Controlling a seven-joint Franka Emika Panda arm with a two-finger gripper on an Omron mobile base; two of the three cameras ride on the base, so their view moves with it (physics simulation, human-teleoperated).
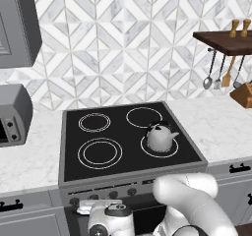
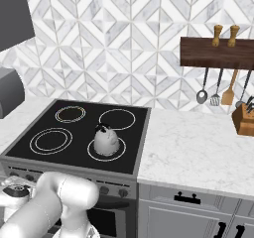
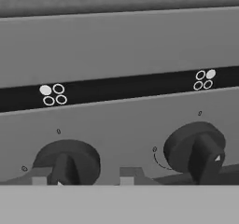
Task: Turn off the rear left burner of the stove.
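Stove (image 1: 69,146) knob (image 3: 67,164) under the rear-left marking (image 3: 52,94) sits between the gripper (image 3: 79,177) fingertips, jaws spread at either side, perhaps touching. Rear left burner (image 1: 94,122) shows white rings; slipping off or turning its right-hand neighbour (image 3: 198,148) risks lighting another zone.

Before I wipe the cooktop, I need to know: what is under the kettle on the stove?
The kettle sits on the front right zone of the stove; white rings show around its base. The glass directly beneath is covered.

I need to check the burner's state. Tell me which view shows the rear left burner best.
The left base view: the rear left burner lies unobstructed, seen as thin white double rings, not red. The right base view shows it too, smaller and farther off. The hand view faces the stove's knobs.
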